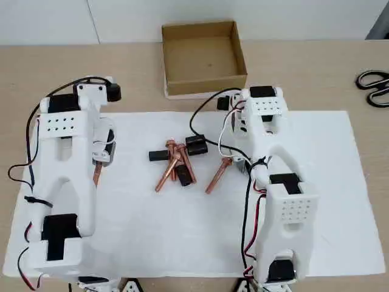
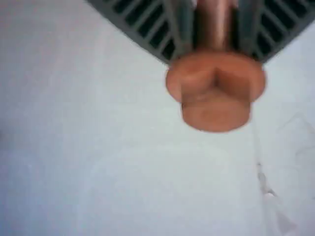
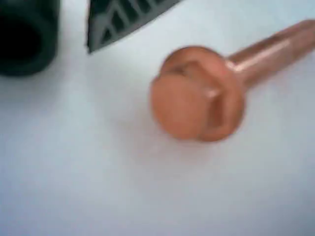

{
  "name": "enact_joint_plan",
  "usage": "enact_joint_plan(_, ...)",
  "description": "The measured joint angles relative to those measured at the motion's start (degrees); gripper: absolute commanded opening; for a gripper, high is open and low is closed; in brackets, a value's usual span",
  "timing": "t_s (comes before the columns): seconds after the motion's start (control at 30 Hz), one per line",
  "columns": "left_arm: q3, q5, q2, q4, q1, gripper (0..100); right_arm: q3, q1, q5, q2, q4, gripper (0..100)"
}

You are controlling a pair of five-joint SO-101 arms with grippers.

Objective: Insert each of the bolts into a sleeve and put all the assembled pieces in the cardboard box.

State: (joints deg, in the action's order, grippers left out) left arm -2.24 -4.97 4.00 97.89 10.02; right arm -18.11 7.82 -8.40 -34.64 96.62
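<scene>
1. Bolt, bare of any sleeve, was clenched in the left gripper near the sheet's left edge, its head poking out past the jaws.
2. A second bolt lay loose on the sheet just beside the right gripper; I could not tell whether that gripper was parted.
3. The step looked like the first insertion. The next move called for a sleeve lifted and lined up with the held shank.
4. Count, as best I could tell: five bolts, three of them piled mid-sheet; four sleeves; one box, beyond the sheet's far edge.
</scene>
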Motion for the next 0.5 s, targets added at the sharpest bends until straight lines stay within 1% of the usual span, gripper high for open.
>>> enact_joint_plan(0.07,0.0,0.0,0.0,0.0,0.0,1,0.0,-0.88,0.0,-0.62,-0.18,8.0)
enact_joint_plan(0.43,0.0,0.0,0.0,0.0,0.0,1,-0.09,-1.05,0.0,-1.76,-0.44,7.2)
enact_joint_plan(0.5,0.0,0.0,0.0,0.0,0.0,1,-0.09,-1.05,0.0,-1.76,-0.44,3.2)
